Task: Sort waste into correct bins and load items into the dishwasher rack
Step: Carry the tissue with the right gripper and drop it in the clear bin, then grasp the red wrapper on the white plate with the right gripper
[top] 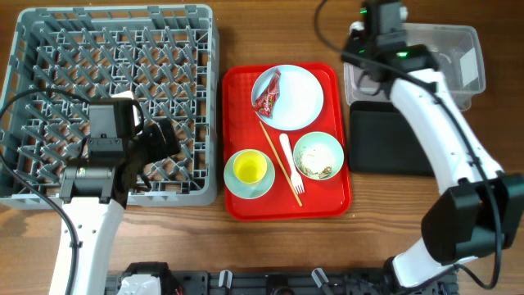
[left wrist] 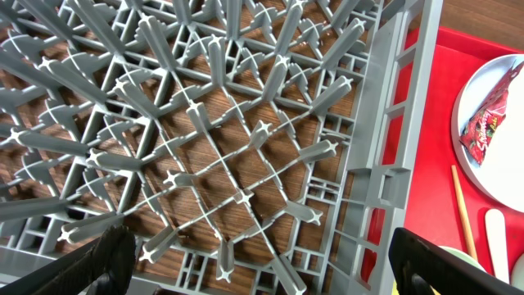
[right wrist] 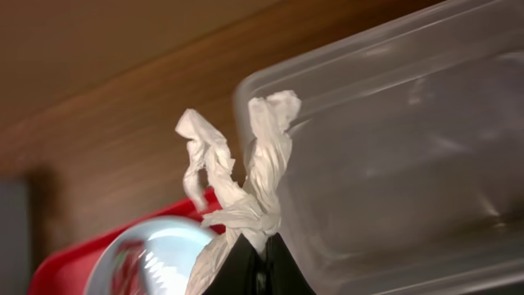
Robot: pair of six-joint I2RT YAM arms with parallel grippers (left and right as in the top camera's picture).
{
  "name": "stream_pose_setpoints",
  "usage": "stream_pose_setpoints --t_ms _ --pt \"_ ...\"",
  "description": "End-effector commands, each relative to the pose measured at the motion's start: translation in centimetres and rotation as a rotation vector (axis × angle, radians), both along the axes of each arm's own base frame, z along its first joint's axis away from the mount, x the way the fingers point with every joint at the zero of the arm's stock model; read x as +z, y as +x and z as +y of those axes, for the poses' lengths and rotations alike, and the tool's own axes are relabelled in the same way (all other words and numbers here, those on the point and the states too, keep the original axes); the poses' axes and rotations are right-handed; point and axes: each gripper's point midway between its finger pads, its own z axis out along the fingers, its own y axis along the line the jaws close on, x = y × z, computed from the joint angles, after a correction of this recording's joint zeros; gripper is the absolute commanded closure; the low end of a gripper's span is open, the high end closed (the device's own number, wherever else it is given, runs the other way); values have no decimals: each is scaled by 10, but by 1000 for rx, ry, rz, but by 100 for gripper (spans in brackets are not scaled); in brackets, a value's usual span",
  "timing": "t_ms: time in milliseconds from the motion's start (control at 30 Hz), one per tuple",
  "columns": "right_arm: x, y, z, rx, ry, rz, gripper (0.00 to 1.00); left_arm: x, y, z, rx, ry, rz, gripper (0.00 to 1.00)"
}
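Overhead: right arm (top: 426, 106) reaches to the clear tub's (top: 458, 49) far-left corner, presumably to bin waste. The wrapper (top: 268, 92) and the bowl (top: 319, 156) of leftovers sit on the red tray (top: 237, 205). Left wrist: left gripper (left wrist: 262, 266) is spread wide with nothing in it, over the rack (left wrist: 385, 188) floor by its right wall, likely parked clear of the tray. Right wrist: right gripper (right wrist: 258, 258) is clenched on the white tissue scrap (right wrist: 246, 180), held at the tub's corner wall; can't tell if it's over the inside yet.
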Motion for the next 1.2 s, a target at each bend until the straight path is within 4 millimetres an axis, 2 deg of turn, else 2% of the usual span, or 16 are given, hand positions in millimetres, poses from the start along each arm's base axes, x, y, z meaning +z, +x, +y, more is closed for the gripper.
stream_pose_setpoints --t_ms 0,33,100,133,200,267,433,600,767,833,867,967,1000,1067,1133,1167 --pt "-8 0 -46 -108 -55 31 83 6 4 2 17 6 -18 0" --pt "-9 -1 -53 -122 -56 34 65 6 4 2 16 4 -18 0" --pt "-1 9 -57 -105 -64 -12 41 7 4 2 15 3 -19 0" --pt "6 15 -50 -66 -45 -46 35 6 4 2 15 3 -18 0" --pt "19 25 -17 57 76 -108 33 6 4 2 15 3 -18 0" --pt "27 27 28 214 213 -136 33 7 4 2 15 3 -18 0" --pt "15 15 91 331 203 -94 29 7 4 2 15 3 -18 0" --pt "-36 -5 165 451 169 16 26 7 4 2 15 3 -18 0" --pt "-100 -19 198 448 132 141 28 6 4 2 15 3 -18 0" --pt "-115 -27 204 426 149 190 33 6 3 2 15 3 -17 0" --pt "-114 -28 207 440 155 196 35 6 3 2 15 3 -17 0" --pt "-68 -10 197 439 98 164 32 6 3 2 15 3 -17 0" --pt "-31 4 187 428 72 116 32 6 3 2 15 4 -17 0" --pt "15 16 176 411 73 59 31 6 3 2 15 3 -17 0" --pt "47 18 162 395 103 43 30 6 3 2 15 4 -17 0" --pt "52 17 155 388 128 58 29 6 3 2 15 3 -17 0"
